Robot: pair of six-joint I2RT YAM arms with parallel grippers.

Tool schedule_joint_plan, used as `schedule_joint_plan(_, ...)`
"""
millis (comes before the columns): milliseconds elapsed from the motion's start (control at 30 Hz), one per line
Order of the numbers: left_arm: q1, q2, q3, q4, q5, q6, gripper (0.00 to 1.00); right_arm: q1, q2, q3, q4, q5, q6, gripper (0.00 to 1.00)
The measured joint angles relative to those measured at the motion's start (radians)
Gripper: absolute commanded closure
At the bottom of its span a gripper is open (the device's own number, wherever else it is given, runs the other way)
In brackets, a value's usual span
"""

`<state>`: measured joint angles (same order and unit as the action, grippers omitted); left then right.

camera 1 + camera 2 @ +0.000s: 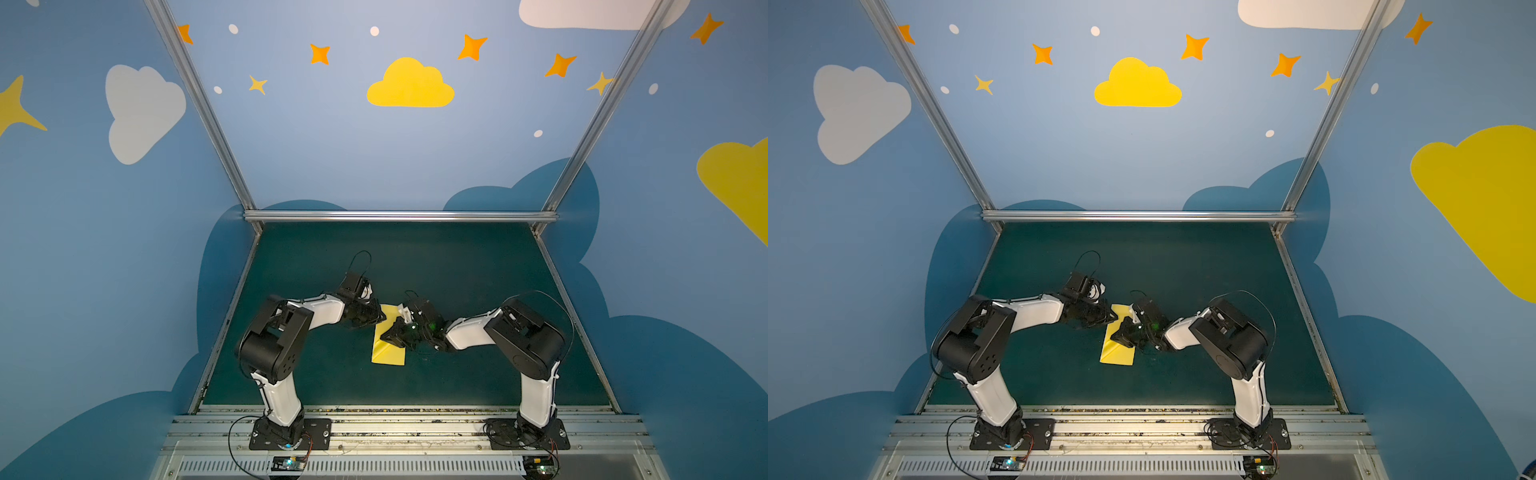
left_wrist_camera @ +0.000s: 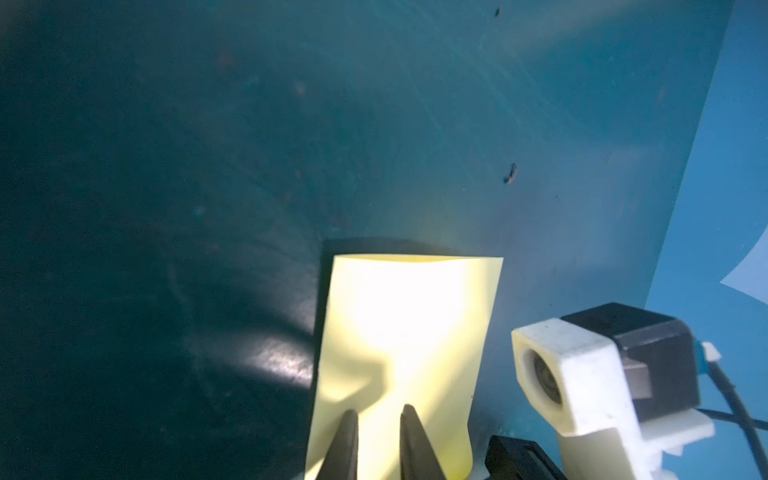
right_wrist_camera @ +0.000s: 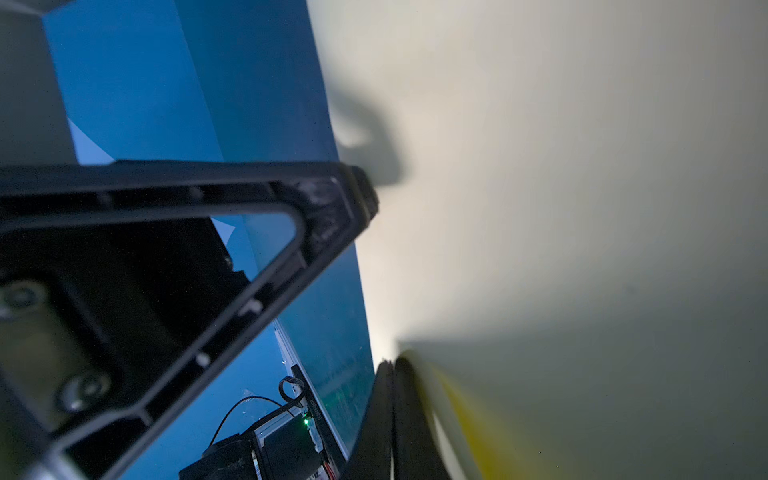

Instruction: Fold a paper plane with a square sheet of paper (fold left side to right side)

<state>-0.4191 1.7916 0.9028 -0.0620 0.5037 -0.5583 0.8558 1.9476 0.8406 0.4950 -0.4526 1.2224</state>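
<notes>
The square sheet of paper [image 1: 390, 354] [image 1: 1119, 355] lies on the green mat as a narrow, pale yellow folded strip with a slanted crease near its front. No paper plane is in view. My left gripper [image 1: 382, 318] [image 1: 1113, 318] is at the strip's far left corner. In the left wrist view it [image 2: 379, 409] is open by a narrow gap, tips against the paper [image 2: 407, 316], which is puckered and lifted off the mat there. My right gripper [image 1: 387, 336] [image 1: 1116, 336] rests on the strip's middle. It [image 3: 392, 361] is shut and lies against the paper [image 3: 582, 208]. No paper shows between its fingers.
The green mat [image 1: 457, 270] is framed by aluminium rails [image 1: 399, 216] and blue painted walls. Both arm bases are bolted along the front rail [image 1: 407, 428]. The right wrist camera [image 2: 582, 374] sits close beside the paper. A left finger [image 3: 332, 199] crosses the right wrist view.
</notes>
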Motion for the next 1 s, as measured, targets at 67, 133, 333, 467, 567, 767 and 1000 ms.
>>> schedule_joint_plan(67, 0.000, 0.000, 0.000, 0.000, 0.000, 0.000, 0.80, -0.002, 0.003, 0.000, 0.003, -0.002, 0.001, 1.00)
schedule_joint_plan(133, 0.000, 0.000, 0.000, 0.000, 0.000, 0.000, 0.80, -0.005, 0.006, 0.000, 0.009, -0.006, 0.001, 1.00)
schedule_joint_plan(333, 0.000, 0.000, 0.000, 0.000, 0.000, 0.000, 0.80, -0.008, 0.017, 0.001, 0.025, -0.028, 0.002, 1.00)
schedule_joint_plan(467, 0.000, 0.000, 0.001, -0.003, 0.000, 0.000, 0.80, -0.009, 0.018, 0.001, 0.025, -0.031, 0.002, 0.94)
schedule_joint_plan(567, 0.003, 0.000, 0.013, -0.022, 0.000, 0.001, 0.80, -0.009, 0.019, 0.001, 0.025, -0.030, 0.003, 0.87)
schedule_joint_plan(767, 0.031, -0.093, 0.019, -0.066, 0.003, -0.004, 0.79, -0.009, 0.019, 0.008, 0.032, -0.036, -0.005, 0.78)
schedule_joint_plan(1000, 0.057, -0.369, -0.087, -0.070, 0.003, -0.042, 0.84, -0.009, 0.017, 0.012, 0.037, -0.039, -0.010, 0.66)
